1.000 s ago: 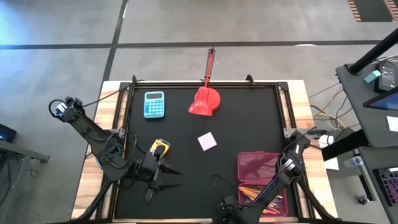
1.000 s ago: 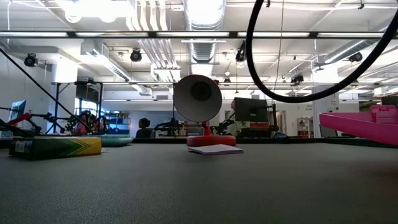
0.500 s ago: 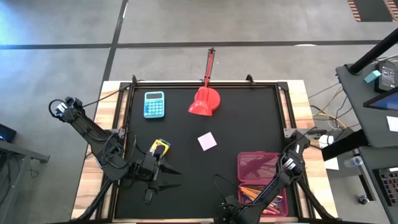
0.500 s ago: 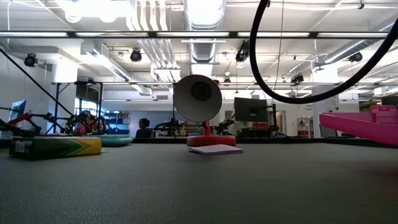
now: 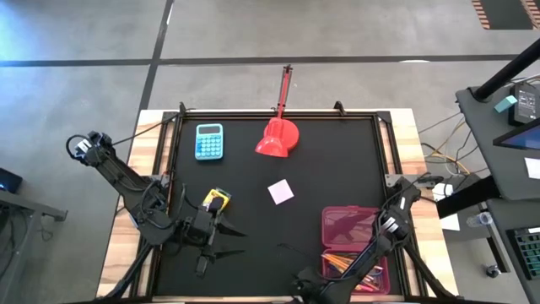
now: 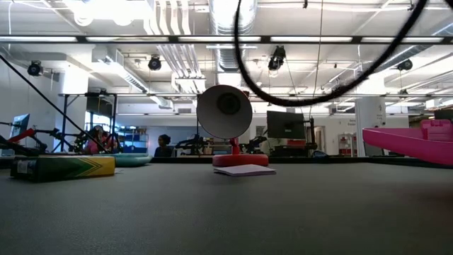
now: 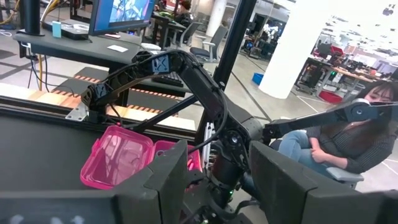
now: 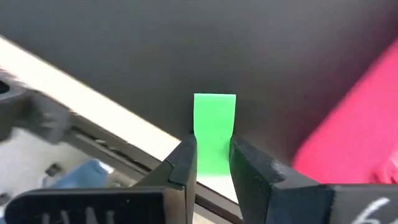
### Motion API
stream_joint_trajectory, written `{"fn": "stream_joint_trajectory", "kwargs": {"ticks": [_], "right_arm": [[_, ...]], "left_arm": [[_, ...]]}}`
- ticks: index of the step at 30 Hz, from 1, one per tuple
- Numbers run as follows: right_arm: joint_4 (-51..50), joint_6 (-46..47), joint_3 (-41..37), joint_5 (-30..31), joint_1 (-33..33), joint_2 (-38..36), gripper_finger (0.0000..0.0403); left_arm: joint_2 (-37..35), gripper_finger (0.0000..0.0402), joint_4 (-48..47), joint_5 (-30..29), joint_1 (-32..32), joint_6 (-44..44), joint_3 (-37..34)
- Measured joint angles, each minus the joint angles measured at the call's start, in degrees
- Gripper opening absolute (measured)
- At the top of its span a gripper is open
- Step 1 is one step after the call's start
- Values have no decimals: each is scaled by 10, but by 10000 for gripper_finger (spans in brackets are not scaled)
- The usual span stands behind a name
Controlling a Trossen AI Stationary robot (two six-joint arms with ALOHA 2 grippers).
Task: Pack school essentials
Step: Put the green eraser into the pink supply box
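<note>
My right gripper (image 8: pixel 212 149) is shut on a flat bright green block (image 8: pixel 214 121) at the table's near edge (image 5: pixel 305 291), left of the open pink case (image 5: pixel 354 230) that holds orange and yellow pencils (image 5: pixel 342 263). My left gripper (image 5: pixel 229 241) waits open near the table's near-left corner, just below the yellow-green crayon box (image 5: pixel 216 200), which lies flat on the mat. The pale pink note pad (image 5: pixel 281 192) lies flat mid-table. Scissors do not show. My right gripper pinches the green block between its two fingers (image 8: pixel 186 158). The block's free end (image 8: pixel 214 109) sticks out past the fingertips, so the block runs along the fingers. It is held over the dark mat beside the table's near edge; whether it touches the mat I cannot tell.
A light-blue calculator (image 5: pixel 209 141) and a red domed lamp (image 5: pixel 278 138) with a red stick sit near the far edge. The pink case's wall (image 8: pixel 348 124) is close beside the right gripper. A black cable (image 6: pixel 297 99) hangs over the table. A person (image 7: pixel 348 137) sits beyond the table.
The right arm has shifted a little toward the near edge, and its hanging cable has swung toward the left in the low view. The left arm and the things on the mat have stayed put.
</note>
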Motion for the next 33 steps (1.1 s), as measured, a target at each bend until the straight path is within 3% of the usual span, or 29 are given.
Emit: {"fn": "stream_joint_trajectory", "kwargs": {"ticks": [10, 20, 28, 33], "right_arm": [[-18, -86, 65, 29, 2, -3, 75], [-262, -117, 149, 27, 14, -40, 75], [-256, -189, 88, 39, 33, -85, 75], [-257, -195, 8, 4, 38, -107, 75]], "left_arm": [[0, 155, 0, 0, 0, -1, 0], [0, 155, 0, 0, 0, -2, 0], [0, 155, 0, 0, 0, -2, -2], [0, 155, 0, 0, 0, -5, -2]]}}
